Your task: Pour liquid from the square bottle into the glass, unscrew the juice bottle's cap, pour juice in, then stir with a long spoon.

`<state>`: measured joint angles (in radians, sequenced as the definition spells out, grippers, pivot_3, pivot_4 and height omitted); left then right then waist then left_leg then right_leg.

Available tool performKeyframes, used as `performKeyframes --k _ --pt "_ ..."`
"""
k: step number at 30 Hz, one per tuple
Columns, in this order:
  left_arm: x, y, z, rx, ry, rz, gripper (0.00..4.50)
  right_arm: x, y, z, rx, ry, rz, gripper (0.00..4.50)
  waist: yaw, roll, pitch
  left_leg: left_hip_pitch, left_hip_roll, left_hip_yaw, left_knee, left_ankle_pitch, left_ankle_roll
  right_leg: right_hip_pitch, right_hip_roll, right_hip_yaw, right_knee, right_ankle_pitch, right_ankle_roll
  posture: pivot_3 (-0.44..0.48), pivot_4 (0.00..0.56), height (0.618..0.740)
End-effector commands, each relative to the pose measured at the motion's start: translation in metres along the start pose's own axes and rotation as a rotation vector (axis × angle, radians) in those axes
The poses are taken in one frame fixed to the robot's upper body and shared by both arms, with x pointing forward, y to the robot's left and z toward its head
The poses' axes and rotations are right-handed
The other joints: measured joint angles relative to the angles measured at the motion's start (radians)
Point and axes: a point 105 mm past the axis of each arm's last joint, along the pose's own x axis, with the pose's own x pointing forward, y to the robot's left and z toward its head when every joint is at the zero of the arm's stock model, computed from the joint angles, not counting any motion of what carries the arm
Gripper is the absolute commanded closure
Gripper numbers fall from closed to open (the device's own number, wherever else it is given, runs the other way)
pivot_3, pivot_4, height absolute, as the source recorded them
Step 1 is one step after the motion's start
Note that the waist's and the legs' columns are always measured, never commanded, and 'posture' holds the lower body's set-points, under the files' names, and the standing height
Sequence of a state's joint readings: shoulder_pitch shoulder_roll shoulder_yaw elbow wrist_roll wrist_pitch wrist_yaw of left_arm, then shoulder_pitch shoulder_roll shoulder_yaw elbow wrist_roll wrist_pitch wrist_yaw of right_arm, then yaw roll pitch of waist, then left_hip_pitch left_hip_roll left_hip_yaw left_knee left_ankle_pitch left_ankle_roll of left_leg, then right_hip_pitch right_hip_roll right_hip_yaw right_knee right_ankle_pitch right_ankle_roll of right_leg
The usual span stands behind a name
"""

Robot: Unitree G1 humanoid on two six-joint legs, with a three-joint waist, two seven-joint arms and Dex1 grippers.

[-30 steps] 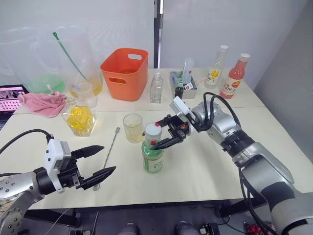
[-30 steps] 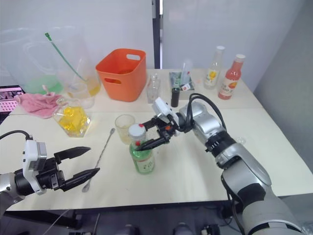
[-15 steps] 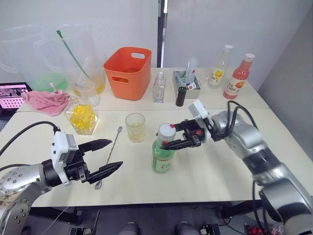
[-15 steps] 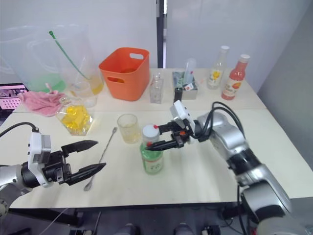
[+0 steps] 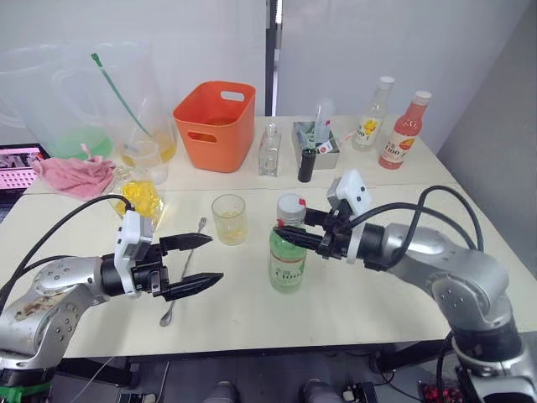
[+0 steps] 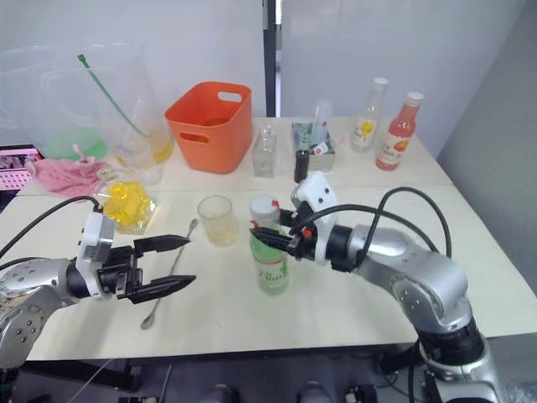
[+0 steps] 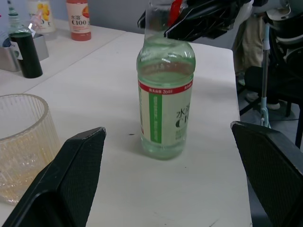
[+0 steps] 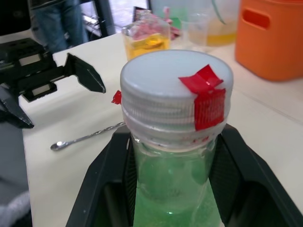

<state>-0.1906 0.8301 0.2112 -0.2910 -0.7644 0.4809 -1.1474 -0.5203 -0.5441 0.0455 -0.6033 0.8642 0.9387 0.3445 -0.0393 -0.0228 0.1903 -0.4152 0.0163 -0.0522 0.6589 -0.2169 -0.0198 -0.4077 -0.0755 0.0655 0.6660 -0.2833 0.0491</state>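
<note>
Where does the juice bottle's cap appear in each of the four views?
Left eye view: juice bottle's cap at centre, right of the glass.
Right eye view: cap at centre, right of the glass.
Left wrist view: cut off above the juice bottle.
Right wrist view: cap at centre.
Shared landmark: the juice bottle.

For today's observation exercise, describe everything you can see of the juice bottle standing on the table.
The juice bottle is tall, pale-green and translucent, apparently plastic, with a green-and-white label and a thin red band above it. It stands upright on the cream table, partly full of pale liquid. Its cap is white, ribbed and screwed on, with red tape across its top and side. The right gripper has a black finger on each side of the neck just under the cap. The glass stands apart nearby.
</note>
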Motion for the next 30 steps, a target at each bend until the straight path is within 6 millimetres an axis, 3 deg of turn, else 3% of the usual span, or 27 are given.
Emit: performKeyframes --k 1,3,5,11,21,26,30 --pt "0.001 0.001 0.005 0.039 0.001 -0.034 0.0 -0.005 0.004 0.003 0.003 -0.025 -0.045 2.98 -0.001 0.0 0.0 0.0 0.0 0.0 0.0 0.0 0.0 0.0 0.0 0.0 -0.001 0.0 0.0 0.0 0.15 0.74" --pt "0.001 0.003 0.005 0.043 0.0 -0.035 0.0 -0.006 0.006 -0.005 0.097 -0.033 -0.056 2.98 -0.002 -0.001 0.0 0.001 0.0 0.0 0.0 0.0 0.0 0.002 0.001 0.0 -0.001 0.0 0.0 0.0 0.15 0.74" --pt "0.002 0.004 0.006 0.046 -0.002 -0.038 0.0 -0.009 0.006 -0.015 0.115 -0.009 -0.06 1.91 -0.002 -0.001 0.0 0.001 0.001 -0.001 0.0 0.0 0.0 0.002 0.001 0.0 -0.001 0.0 0.0 0.0 0.15 0.74" --pt "0.002 0.008 0.009 0.064 -0.002 -0.025 0.0 -0.021 0.011 -0.018 0.087 0.023 0.053 0.05 -0.002 -0.001 0.0 0.001 0.001 0.0 0.001 0.0 0.0 0.003 0.001 0.0 -0.001 0.0 0.0 0.0 0.15 0.74" --pt "-0.004 0.003 0.005 0.059 -0.007 0.047 0.0 -0.045 -0.018 -0.008 -0.263 0.097 0.429 0.05 -0.007 -0.001 0.0 0.002 0.001 0.001 0.001 0.0 0.001 0.003 0.002 0.0 -0.003 0.0 0.0 0.0 0.15 0.74" --pt "-0.007 -0.001 0.005 0.062 -0.01 0.077 0.0 -0.032 -0.032 0.003 -0.353 0.061 0.569 0.05 -0.006 -0.001 0.0 0.004 0.002 0.001 0.001 0.0 0.001 0.004 0.002 0.0 -0.002 0.0 0.0 0.0 0.15 0.74" --pt "-0.013 -0.006 0.002 0.061 -0.004 0.12 0.0 -0.005 -0.022 0.014 -0.366 0.028 0.753 0.05 -0.01 -0.001 0.0 0.004 0.002 0.001 0.001 0.0 0.001 0.003 0.001 0.001 -0.001 0.0 0.0 0.0 0.15 0.74"
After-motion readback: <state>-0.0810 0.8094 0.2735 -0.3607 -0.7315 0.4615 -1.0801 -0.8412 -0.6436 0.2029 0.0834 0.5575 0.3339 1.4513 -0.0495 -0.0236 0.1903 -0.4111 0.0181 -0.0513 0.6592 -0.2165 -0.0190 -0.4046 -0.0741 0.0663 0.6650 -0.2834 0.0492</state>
